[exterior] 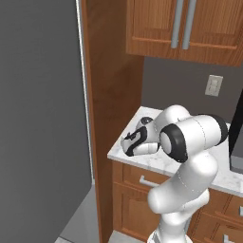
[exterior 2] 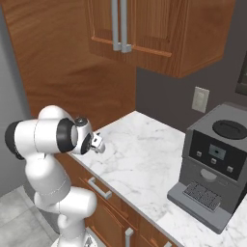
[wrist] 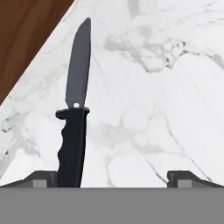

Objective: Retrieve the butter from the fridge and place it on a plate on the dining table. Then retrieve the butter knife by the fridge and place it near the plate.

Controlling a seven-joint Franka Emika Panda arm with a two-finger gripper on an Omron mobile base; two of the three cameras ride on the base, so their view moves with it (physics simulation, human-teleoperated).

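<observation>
No readable labels or writing anywhere. Butter knife lies flat on the white marble counter, blade toward the wood panel, handle beside the left fingertip. Claw spread wide, holding nothing, over the counter. Coffee machine sits further along the counter, well apart. Fridge door beside the wood panel.

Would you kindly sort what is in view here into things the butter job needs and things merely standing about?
Needed for the job:
- butter knife, lying flat on the marble counter
- fridge, its grey side beside the counter

Standing about:
- coffee machine
- upper cabinets
- wall socket
</observation>
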